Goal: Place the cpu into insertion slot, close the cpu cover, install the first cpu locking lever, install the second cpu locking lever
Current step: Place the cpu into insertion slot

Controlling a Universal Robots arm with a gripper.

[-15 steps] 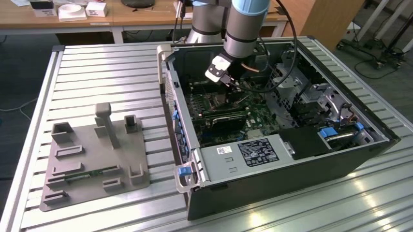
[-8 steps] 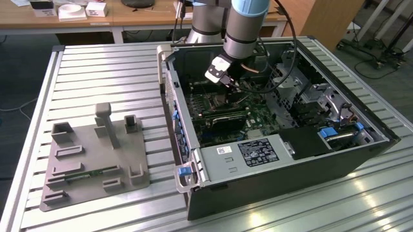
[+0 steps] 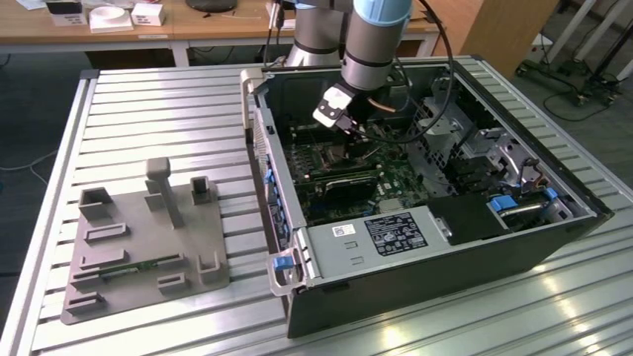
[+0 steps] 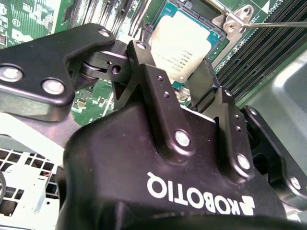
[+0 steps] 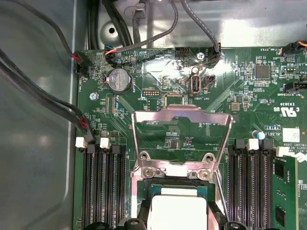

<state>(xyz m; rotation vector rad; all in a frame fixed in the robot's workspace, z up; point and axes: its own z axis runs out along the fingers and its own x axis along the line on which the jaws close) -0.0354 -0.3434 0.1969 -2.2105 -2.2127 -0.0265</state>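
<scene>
The cpu lies in the insertion slot, and we judge that the gripper is clasping its two opposite edges. The cpu cover stands raised just beside the slot, with a locking lever unhooked. The cover and both levers are left to do.

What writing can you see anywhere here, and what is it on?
gripper: white maker's logo on its housing, upside down; not quoted.
cpu: dark print on its top, too small to read.
circuit board: white markings, most too small to read.
black sticker on the grey box: too small to read.
</scene>
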